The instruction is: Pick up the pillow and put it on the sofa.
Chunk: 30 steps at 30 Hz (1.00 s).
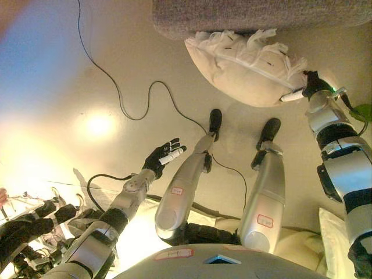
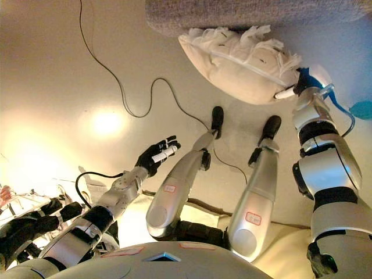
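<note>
**Trainee:** Where does the pillow lie, and how will it handle?

**Operator:** The white pillow (image 1: pixel 247 70) lies on the floor, its far edge touching the base of the grey sofa (image 1: pixel 261 14). I judge it light, soft and yielding: the cover is crumpled along the top and a seam runs across it. It should sag when lifted by one corner, so I would take a full handful at the corner or bring both hands to its ends.

**Trainee:** What are the hands doing?

**Operator:** My right hand (image 1: pixel 308 87) is at the pillow's near right corner, touching it; I cannot tell whether the fingers have closed on the cloth. My left hand (image 1: pixel 164 156) hovers over the bare floor, well apart from the pillow, fingers relaxed and spread, holding nothing.

**Trainee:** Anything in the way?

**Operator:** A thin black cord (image 1: pixel 125 99) curves across the floor (image 1: pixel 58 87) left of the pillow. A second pale cushion (image 1: pixel 334 238) shows at the lower right. The sofa seat itself is out of view, so its height is unknown
</note>
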Motion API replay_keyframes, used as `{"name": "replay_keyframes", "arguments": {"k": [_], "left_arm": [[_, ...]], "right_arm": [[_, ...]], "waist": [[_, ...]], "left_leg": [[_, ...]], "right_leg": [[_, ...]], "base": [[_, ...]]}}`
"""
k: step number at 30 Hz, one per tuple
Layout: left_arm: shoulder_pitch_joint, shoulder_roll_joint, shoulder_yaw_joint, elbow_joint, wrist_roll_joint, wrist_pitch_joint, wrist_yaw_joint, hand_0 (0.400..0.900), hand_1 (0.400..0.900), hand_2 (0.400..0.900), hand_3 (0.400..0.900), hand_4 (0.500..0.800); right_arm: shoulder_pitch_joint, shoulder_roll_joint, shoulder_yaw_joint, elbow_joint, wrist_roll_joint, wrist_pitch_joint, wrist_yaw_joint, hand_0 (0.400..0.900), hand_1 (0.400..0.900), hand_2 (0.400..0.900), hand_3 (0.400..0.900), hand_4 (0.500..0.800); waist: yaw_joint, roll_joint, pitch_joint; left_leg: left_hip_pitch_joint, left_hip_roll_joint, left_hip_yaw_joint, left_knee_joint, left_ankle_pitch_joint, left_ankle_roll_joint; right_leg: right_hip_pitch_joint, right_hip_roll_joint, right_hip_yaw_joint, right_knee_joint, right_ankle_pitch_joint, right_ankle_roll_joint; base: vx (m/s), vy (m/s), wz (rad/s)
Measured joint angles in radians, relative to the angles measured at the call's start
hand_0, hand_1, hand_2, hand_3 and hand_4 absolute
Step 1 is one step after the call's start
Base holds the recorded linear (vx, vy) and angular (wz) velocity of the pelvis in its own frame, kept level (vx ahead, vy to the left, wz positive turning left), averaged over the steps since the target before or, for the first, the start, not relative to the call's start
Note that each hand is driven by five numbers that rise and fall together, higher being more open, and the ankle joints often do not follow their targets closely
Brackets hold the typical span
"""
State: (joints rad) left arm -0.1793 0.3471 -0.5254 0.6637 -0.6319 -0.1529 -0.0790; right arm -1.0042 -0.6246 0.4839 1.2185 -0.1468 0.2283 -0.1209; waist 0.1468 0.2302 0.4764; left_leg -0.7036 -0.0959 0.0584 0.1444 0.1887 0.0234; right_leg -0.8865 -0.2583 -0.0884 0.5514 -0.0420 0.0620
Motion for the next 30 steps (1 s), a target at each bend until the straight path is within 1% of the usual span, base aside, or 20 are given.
{"name": "replay_keyframes", "arguments": {"k": [4, 5, 7, 9, 12, 13, 14, 16, 18, 21, 24, 27, 28, 30], "left_arm": [[0.03, 0.009, 0.0, -0.02, -0.014, -0.026, -0.004, 0.9, 0.9, 0.9, 0.9, 0.8], [0.04, 0.015, 0.0, -0.033, -0.016, -0.026, -0.005, 0.9, 0.9, 0.9, 0.9, 0.8], [0.053, 0.018, 0.002, -0.051, -0.017, -0.03, -0.01, 0.9, 0.9, 0.9, 0.9, 0.8], [0.068, 0.019, 0.001, -0.057, -0.02, -0.045, -0.012, 0.9, 0.9, 0.9, 0.9, 0.8], [0.085, 0.021, 0.001, -0.081, -0.034, -0.045, -0.017, 0.9, 0.9, 0.9, 0.9, 0.8], [0.092, 0.025, -0.003, -0.089, -0.037, -0.047, -0.019, 0.9, 0.9, 0.9, 0.9, 0.8], [0.105, 0.034, 0.0, -0.11, -0.04, -0.046, -0.02, 0.9, 0.9, 0.9, 0.9, 0.8], [0.122, 0.049, 0.002, -0.125, -0.043, -0.056, -0.031, 0.9, 0.9, 0.9, 0.9, 0.8], [0.136, 0.058, 0.003, -0.132, -0.043, -0.062, -0.033, 0.9, 0.9, 0.9, 0.9, 0.8], [0.148, 0.059, 0.007, -0.132, -0.051, -0.067, -0.043, 0.9, 0.9, 0.9, 0.9, 0.8], [0.156, 0.061, 0.007, -0.143, -0.051, -0.068, -0.049, 0.9, 0.9, 0.9, 0.9, 0.8], [0.169, 0.064, 0.011, -0.171, -0.052, -0.069, -0.049, 0.9, 0.9, 0.9, 0.9, 0.8], [0.175, 0.065, 0.013, -0.18, -0.052, -0.068, -0.049, 0.9, 0.9, 0.9, 0.9, 0.8], [0.172, 0.065, 0.011, -0.176, -0.052, -0.07, -0.051, 0.9, 0.9, 0.9, 0.9, 0.8]], "right_arm": [[-0.046, -0.004, 0.001, 0.0, 0.039, 0.001, 0.008, 0.9, 0.9, 0.9, 0.9, 0.8], [-0.057, -0.009, 0.001, 0.0, 0.049, 0.002, 0.013, 0.9, 0.9, 0.9, 0.9, 0.8], [-0.072, -0.031, 0.003, 0.0, 0.064, 0.003, 0.019, 0.9, 0.9, 0.9, 0.9, 0.8], [-0.095, -0.041, 0.004, 0.0, 0.08, 0.004, 0.025, 0.9, 0.9, 0.9, 0.9, 0.8], [-0.118, -0.064, 0.017, 0.0, 0.108, 0.003, 0.053, 0.9, 0.9, 0.9, 0.9, 0.8], [-0.122, -0.075, 0.025, 0.0, 0.116, 0.003, 0.072, 0.4, 0.4, 0.4, 0.4, 0.5], [-0.128, -0.08, 0.035, 0.0, 0.129, 0.0, 0.086, 0.4, 0.4, 0.4, 0.4, 0.5], [-0.134, -0.086, 0.045, 0.0, 0.146, -0.002, 0.107, 0.4, 0.4, 0.4, 0.4, 0.5], [-0.135, -0.086, 0.045, -0.003, 0.153, -0.012, 0.108, 0.4, 0.4, 0.4, 0.4, 0.5], [-0.135, -0.091, 0.045, -0.003, 0.153, -0.038, 0.103, 0.4, 0.4, 0.4, 0.4, 0.5], [-0.136, -0.095, 0.044, -0.001, 0.153, -0.045, 0.1, 0.4, 0.4, 0.4, 0.4, 0.5], [-0.136, -0.094, 0.053, -0.001, 0.171, -0.053, 0.1, 0.4, 0.4, 0.4, 0.4, 0.5], [-0.135, -0.094, 0.055, -0.001, 0.174, -0.065, 0.097, 0.4, 0.4, 0.4, 0.4, 0.5], [-0.133, -0.096, 0.056, -0.003, 0.176, -0.075, 0.09, 0.4, 0.4, 0.4, 0.4, 0.5]], "waist": [[0.007, 0.0, 0.0], [0.01, 0.0, 0.0], [0.029, 0.001, 0.0], [0.037, 0.001, 0.0], [0.051, 0.001, 0.0], [0.052, 0.004, -0.003], [0.049, 0.004, -0.003], [0.051, 0.009, -0.006], [0.051, 0.009, -0.006], [0.051, 0.009, -0.006], [0.055, 0.017, -0.012], [0.059, 0.019, -0.014], [0.055, 0.019, -0.014], [0.057, 0.025, -0.018]], "left_leg": [[-0.041, 0.002, -0.005, 0.023, -0.001, -0.006], [-0.054, 0.003, -0.007, 0.03, -0.001, -0.008], [-0.082, 0.003, -0.008, 0.048, -0.003, -0.012], [-0.112, 0.004, -0.014, 0.067, -0.005, -0.014], [-0.136, 0.004, -0.018, 0.086, -0.009, -0.013], [-0.142, 0.0, -0.021, 0.093, -0.007, -0.018], [-0.145, -0.001, -0.025, 0.101, -0.012, -0.016], [-0.156, -0.002, -0.03, 0.12, -0.017, -0.019], [-0.159, -0.003, -0.03, 0.125, -0.017, -0.02], [-0.172, -0.003, -0.03, 0.129, -0.018, -0.021], [-0.186, 0.001, -0.036, 0.145, -0.023, -0.026], [-0.185, 0.004, -0.035, 0.165, -0.038, -0.029], [-0.181, 0.003, -0.035, 0.168, -0.043, -0.025], [-0.172, 0.005, -0.035, 0.165, -0.039, -0.029]], "right_leg": [[-0.04, 0.0, 0.004, 0.024, -0.005, -0.008], [-0.052, 0.001, 0.004, 0.032, -0.007, -0.01], [-0.079, 0.001, 0.007, 0.049, -0.01, -0.016], [-0.104, 0.002, 0.008, 0.063, -0.011, -0.018], [-0.128, 0.004, 0.022, 0.082, -0.013, -0.02], [-0.133, 0.004, 0.028, 0.088, -0.016, -0.02], [-0.136, 0.003, 0.028, 0.098, -0.019, -0.021], [-0.142, 0.006, 0.035, 0.106, -0.022, -0.024], [-0.148, 0.011, 0.044, 0.109, -0.021, -0.024], [-0.162, 0.02, 0.055, 0.109, -0.021, -0.024], [-0.167, 0.025, 0.051, 0.107, -0.015, -0.025], [-0.158, 0.025, 0.048, 0.112, -0.02, -0.025], [-0.155, 0.023, 0.044, 0.115, -0.023, -0.025], [-0.136, 0.032, 0.046, 0.096, -0.012, -0.023]], "base": [[-0.01, 0.015, 0.08], [-0.01, 0.014, 0.07], [-0.01, 0.011, 0.02], [0.0, 0.0, 0.0], [0.08, -0.014, 0.07], [0.0, 0.0, 0.0], [0.0, 0.0, 0.0], [0.0, 0.035, -0.03], [0.01, 0.039, -0.06], [0.01, 0.025, -0.06], [0.0, 0.02, -0.05], [0.0, 0.024, -0.04], [0.02, 0.046, -0.08], [-0.07, 0.043, -0.07]]}}
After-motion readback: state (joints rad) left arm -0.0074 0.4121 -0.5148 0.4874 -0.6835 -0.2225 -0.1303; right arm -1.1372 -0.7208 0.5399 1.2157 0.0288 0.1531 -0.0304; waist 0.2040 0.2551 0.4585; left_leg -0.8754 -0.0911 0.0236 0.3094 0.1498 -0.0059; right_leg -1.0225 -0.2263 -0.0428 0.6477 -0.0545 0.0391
